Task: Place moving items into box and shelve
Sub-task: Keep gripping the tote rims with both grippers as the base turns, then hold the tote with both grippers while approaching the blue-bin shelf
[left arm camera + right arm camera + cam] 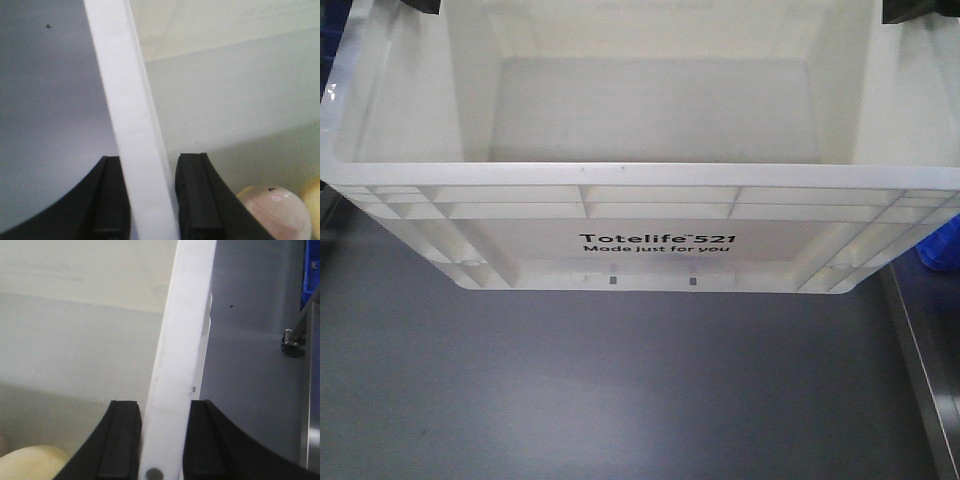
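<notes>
Exterior front-facing view, items by size.

1. Floor (620, 390): dark grey, bare in its near half. A metal rail (925, 360) runs along its right edge.
2. Crate (520, 240): white ribbed plastic with a thick rim, printed "Totelife 521 Made just for you". It is at the far middle with its long axis running left to right. Whether its base rests on the grey floor or hangs just clear cannot be told. The part of its floor seen from the front is bare; the near wall hides the rest.
3. Blue bin (942, 250): a sliver at the floor's right edge, outside the crate.
4. Left gripper (150, 172): straddles the crate's left side wall, one black finger outside and one inside, clamped on the rim.
5. Right gripper (164, 412): the same hold on the opposite, right wall, clamped. The crate lies directly between the two, neither arm nearer, so the lift to the shelf likely needs both to rise level.
6. Pinkish-brown ball (275, 212): inside the crate on its floor, near the left wall.
7. Cream-yellow ball (314, 200): inside the crate, just beside the pink one.

Packing appears done; shelving remains.
</notes>
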Robot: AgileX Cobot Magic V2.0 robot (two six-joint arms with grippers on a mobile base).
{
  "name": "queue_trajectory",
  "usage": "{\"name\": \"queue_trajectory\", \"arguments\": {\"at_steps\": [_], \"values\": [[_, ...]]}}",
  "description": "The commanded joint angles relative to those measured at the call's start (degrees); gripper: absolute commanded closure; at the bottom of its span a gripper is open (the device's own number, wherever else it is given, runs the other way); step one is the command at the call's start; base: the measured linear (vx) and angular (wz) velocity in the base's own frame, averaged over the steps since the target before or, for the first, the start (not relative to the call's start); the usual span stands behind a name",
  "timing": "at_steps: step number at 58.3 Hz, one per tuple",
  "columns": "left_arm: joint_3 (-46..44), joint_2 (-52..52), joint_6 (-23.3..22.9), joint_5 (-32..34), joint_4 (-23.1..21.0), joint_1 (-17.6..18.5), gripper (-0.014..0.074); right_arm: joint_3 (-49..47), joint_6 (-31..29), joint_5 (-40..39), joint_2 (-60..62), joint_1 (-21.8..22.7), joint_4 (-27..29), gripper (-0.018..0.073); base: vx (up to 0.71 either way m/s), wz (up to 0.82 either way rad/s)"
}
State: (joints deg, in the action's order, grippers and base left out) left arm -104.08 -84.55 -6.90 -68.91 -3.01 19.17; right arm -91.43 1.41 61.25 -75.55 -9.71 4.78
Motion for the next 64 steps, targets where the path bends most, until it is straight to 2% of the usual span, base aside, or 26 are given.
{"name": "queue_trajectory", "arguments": {"at_steps": [1,64], "values": [[-2.4,2.8,1.5,7.6,-0.1,0.4,0.0597,-2.4,-0.9,-8.4,2.5,0.2,1.1,0.0564,0.41,-0.31],[-2.4,2.8,1.5,7.6,-0.2,0.4,0.0597,-2.4,-0.9,-8.0,2.5,0.2,1.1,0.0564,0.48,-0.14]]}}
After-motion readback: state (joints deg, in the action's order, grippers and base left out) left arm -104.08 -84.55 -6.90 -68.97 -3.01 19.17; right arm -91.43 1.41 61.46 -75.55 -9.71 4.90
